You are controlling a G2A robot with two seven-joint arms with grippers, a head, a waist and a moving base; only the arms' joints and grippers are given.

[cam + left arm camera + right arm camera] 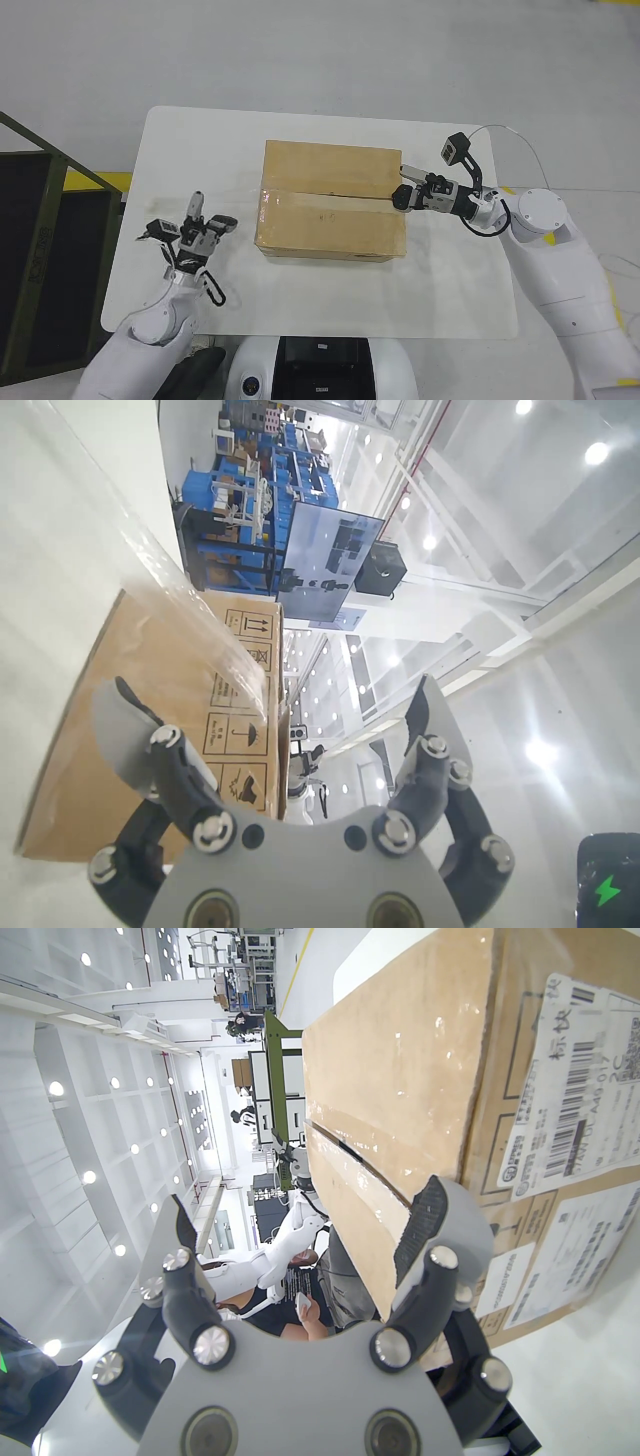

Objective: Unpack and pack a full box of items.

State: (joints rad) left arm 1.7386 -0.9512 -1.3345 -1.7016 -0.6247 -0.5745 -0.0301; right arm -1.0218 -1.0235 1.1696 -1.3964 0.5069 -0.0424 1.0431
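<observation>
A closed brown cardboard box [330, 200] sits in the middle of the white table [450, 290], its two top flaps meeting in a seam [350, 1153] along its length. My right gripper [402, 186] is open at the box's right end, level with the seam. One of its fingertips [425, 1213] sits against the top edge of the box [400, 1053], above the end wall with its shipping labels [575, 1103]. My left gripper [210, 215] is open with nothing in it, a short way left of the box [150, 700]. A clear strip of tape [200, 625] runs off the box's left end.
A dark green rack [40, 250] stands on the floor beside the table's left edge. Bare table surface lies in front of the box and to its right.
</observation>
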